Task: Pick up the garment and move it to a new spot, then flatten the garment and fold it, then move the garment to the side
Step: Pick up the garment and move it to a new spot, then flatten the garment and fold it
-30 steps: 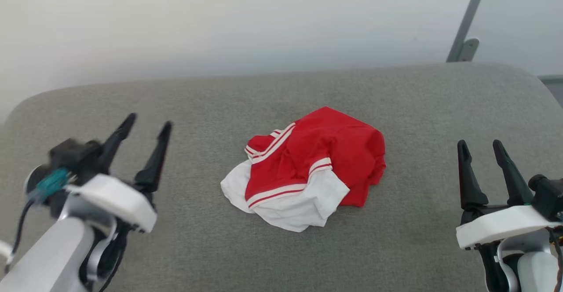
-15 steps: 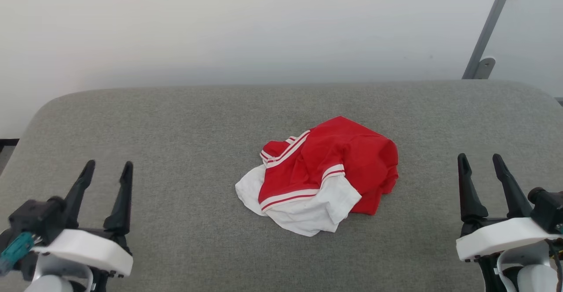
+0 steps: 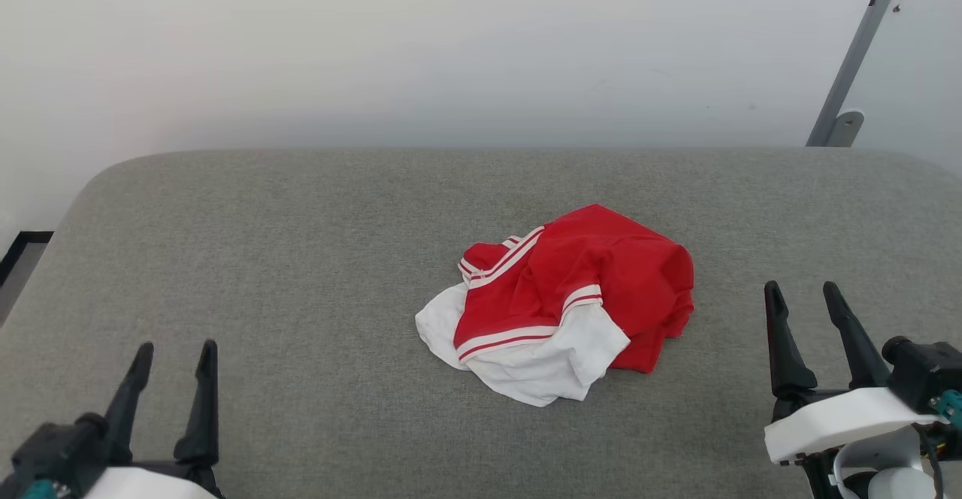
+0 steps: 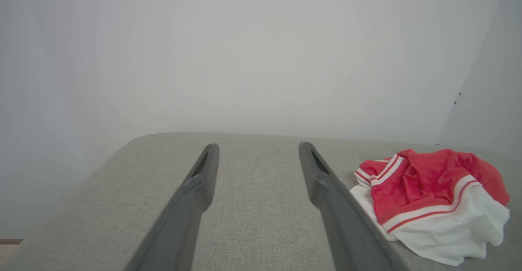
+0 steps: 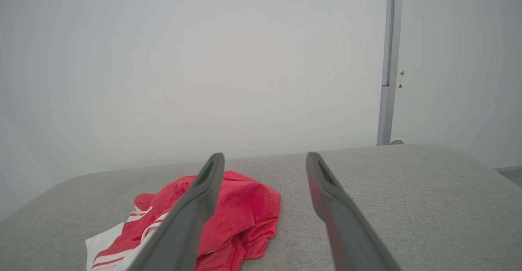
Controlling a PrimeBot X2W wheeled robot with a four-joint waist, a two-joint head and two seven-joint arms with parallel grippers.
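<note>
Both arms sit low at the near edge of a grey upholstered surface point(image 3: 285, 258). The left gripper point(image 3: 176, 347) is at the head view's lower left and the right gripper point(image 3: 800, 287) at its lower right. Each points its two long fingers away from the robot, toward a plain pale wall point(image 3: 376, 48). Both pairs of fingers are spread wide with nothing between them, and neither pair touches cloth.

The garment point(image 3: 579, 296) lies crumpled in a loose heap near the middle of the surface. It is between the two grippers and well apart from both, somewhat nearer the right one. Its thin red jersey falls in soft folds, and a white sleeve spills out on the near side. Red-and-white striped trim bands cross the heap.

The surface is a fine-woven grey fabric, padded, with rounded far corners. The fingers are matte and dark, tapering to blunt tips, and the wrist views show a narrow slot near each tip. A smooth white housing point(image 3: 842, 418) caps the right wrist. A slim grey metal post point(image 3: 857, 48) rises against the wall beyond the far right corner.
</note>
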